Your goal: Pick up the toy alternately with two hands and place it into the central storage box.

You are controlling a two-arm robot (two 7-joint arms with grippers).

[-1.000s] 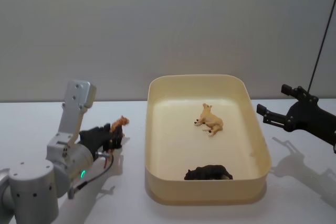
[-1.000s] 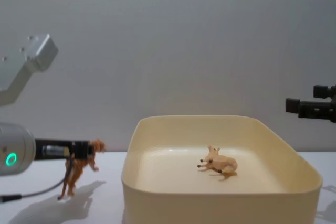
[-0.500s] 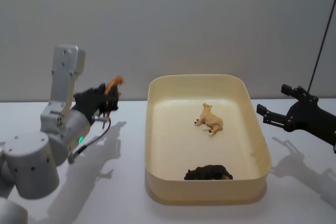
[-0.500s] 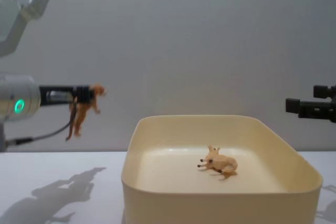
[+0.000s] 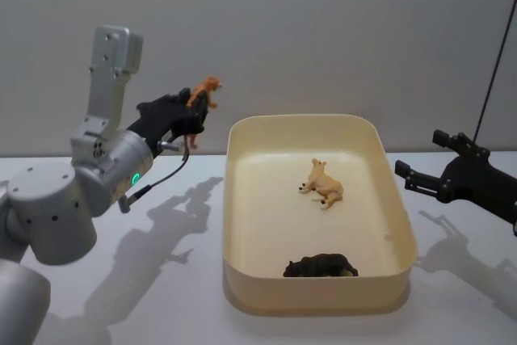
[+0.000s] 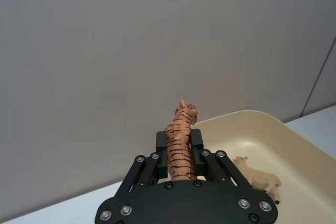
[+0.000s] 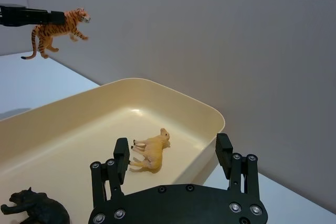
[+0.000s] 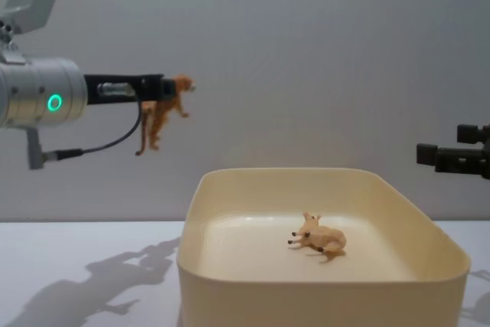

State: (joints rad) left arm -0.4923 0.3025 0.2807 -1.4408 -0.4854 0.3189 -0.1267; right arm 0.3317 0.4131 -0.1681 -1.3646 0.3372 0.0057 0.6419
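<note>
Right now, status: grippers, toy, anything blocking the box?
Left gripper shut on tiger toy, raised left of storage box. Right gripper open, idle right of box. Tan animal and black animal inside; path clear.

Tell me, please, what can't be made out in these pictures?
- Black toy: in the chest view the tub front wall hides it.
- Tiger: its hind part sits behind the left gripper in the left wrist view.
- Right gripper: cut off by the chest view's edge.
</note>
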